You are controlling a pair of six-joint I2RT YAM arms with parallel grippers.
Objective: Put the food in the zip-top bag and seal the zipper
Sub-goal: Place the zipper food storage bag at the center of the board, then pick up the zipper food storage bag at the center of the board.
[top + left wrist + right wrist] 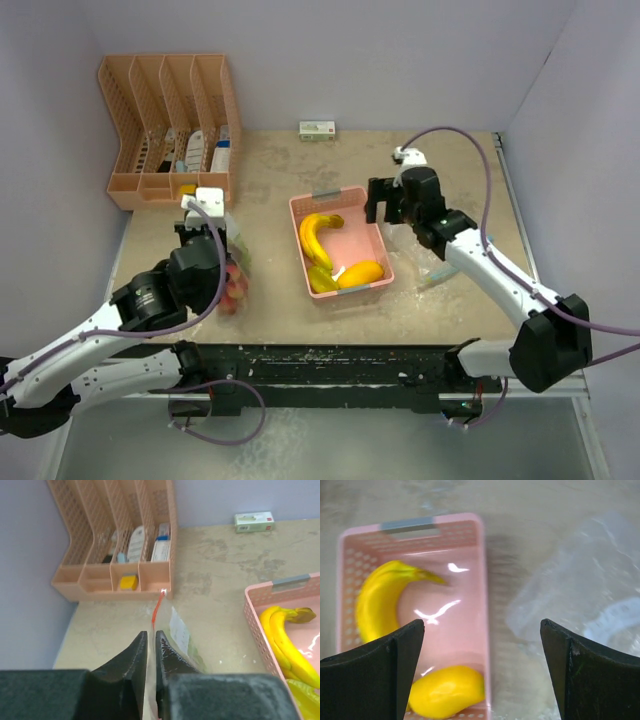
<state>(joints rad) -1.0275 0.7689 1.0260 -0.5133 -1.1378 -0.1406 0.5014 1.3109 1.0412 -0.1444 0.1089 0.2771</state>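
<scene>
Left claw point(151, 636) pinching floppy, slick bag point(181, 639) near counter's point(270, 180) left edge. Right claw point(481, 626) spread over basket point(462, 522), mid-counter. Banana point(372, 592), mango point(447, 690) inside: likely light, smooth, rigid; grip banana mid-curve.

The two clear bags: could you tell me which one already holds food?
The bag pinched by the left gripper, with red pieces inside; the other bag lies flat right of the pink basket.
</scene>
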